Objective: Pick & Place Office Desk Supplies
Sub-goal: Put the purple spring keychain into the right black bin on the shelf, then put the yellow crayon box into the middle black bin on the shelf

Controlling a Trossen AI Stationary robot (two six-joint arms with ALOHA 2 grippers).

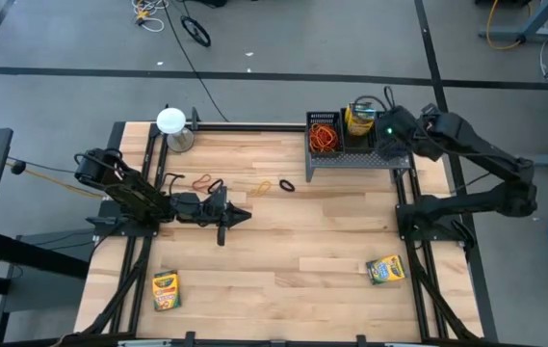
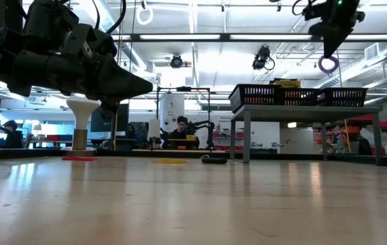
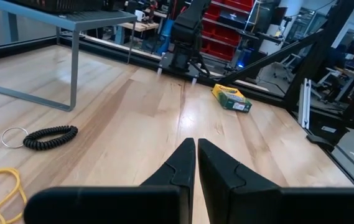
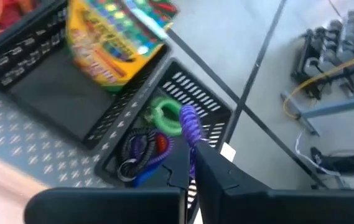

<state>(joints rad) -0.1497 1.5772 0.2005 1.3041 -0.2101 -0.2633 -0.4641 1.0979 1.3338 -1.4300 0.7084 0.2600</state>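
The right hand grips a purple coil above the mesh rack beside a crayon box.

Bright overhead lights, glare on table, right wrist view blurry

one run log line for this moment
right claw: shut on purple coil band, above rack end bin | left claw: shut, empty, over table

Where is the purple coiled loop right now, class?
The purple coiled loop hangs from the shut right gripper above the far-right compartment of the black mesh rack, beside the compartment holding a crayon box; the low view shows it dangling above the rack.
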